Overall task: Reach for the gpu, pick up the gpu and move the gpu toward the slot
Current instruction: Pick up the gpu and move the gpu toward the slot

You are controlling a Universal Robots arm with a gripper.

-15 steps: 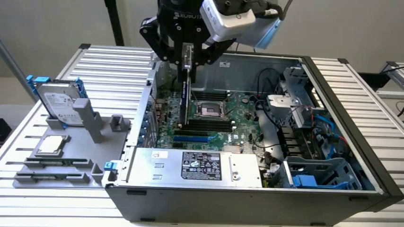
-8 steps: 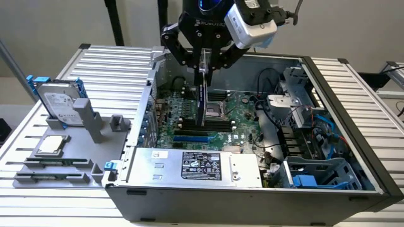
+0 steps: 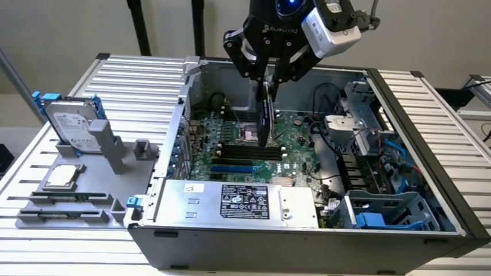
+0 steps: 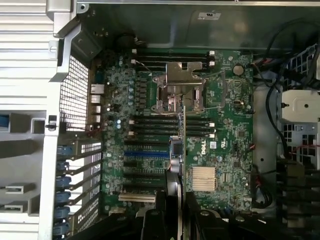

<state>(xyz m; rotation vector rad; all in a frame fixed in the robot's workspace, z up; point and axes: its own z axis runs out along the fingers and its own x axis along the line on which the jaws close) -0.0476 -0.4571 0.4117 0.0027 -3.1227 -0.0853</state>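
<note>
The thin flat green gpu card [image 3: 265,118] is held edge-on, pinched in the jaws of the black gripper [image 3: 270,77], above the green motherboard [image 3: 288,150] inside the open computer case [image 3: 399,190] (pick-up done); it is not yet seated in the slot.

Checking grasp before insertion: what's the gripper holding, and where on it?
The gripper holds the thin, flat gpu card by its top edge, hanging edge-down above the green motherboard inside the open computer case.
</note>
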